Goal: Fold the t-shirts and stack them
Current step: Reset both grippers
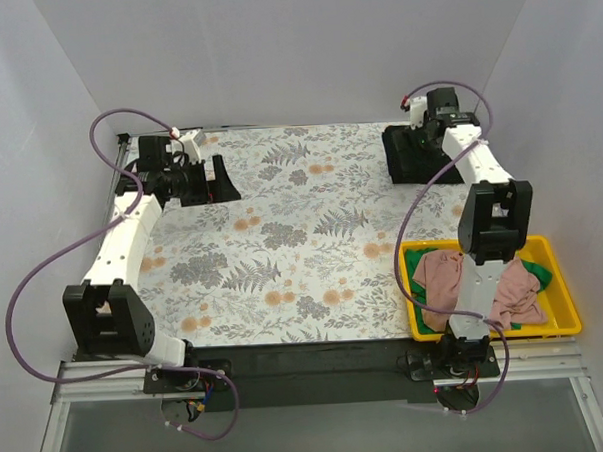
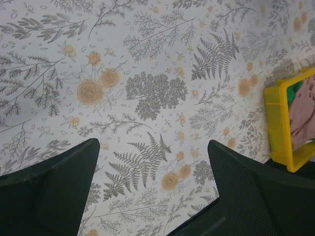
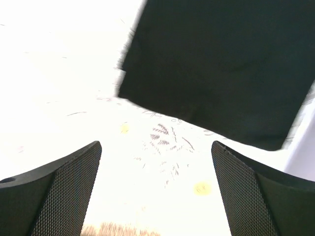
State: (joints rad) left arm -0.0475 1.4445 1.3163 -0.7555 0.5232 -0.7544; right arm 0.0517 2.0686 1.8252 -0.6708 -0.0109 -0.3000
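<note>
Looking down, we found the left gripper (image 2: 153, 145) open and empty above the floral tablecloth (image 1: 302, 236). The right gripper (image 3: 156, 145), equally wide open, hung beside the folded black t-shirt (image 3: 221, 69) at the far right corner. The pink t-shirt (image 1: 442, 278) and green t-shirt (image 1: 420, 281) lay crumpled in the yellow bin (image 1: 566, 320).

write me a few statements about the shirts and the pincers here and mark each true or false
The dusty pink cloth t-shirt lies in the yellow plastic bin. True.
The black cloth t-shirt is in that bin too. False: it lies on the floral-patterned tablecloth, near the far right corner.
The left pincer grips a shirt. False: it is open and empty above the tablecloth.
The right pincer is open. True.
</note>
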